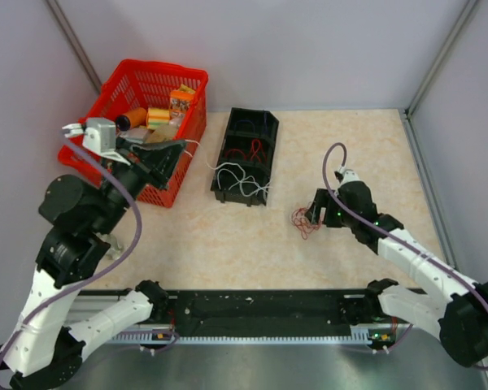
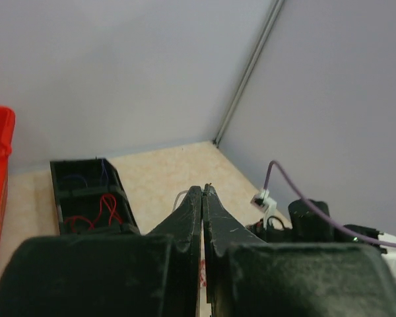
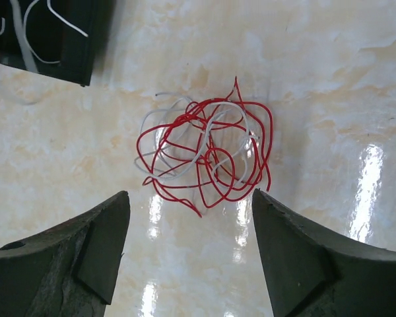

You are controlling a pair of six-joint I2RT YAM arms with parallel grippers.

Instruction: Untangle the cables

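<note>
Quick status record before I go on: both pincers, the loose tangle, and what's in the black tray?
left pincer: shut, white wire held, raised by the red basket
right pincer: open, hovering over the tangle, not touching it
tangle: red and white wires knotted together, lying on the table, outside the tray
black tray: blue wires in the far compartment, red wire in the middle, white wires spilling over the near end

Top camera overlooks the table [image 1: 354,142]; right wrist looks closely down at their shared cable tangle [image 3: 206,156].
</note>
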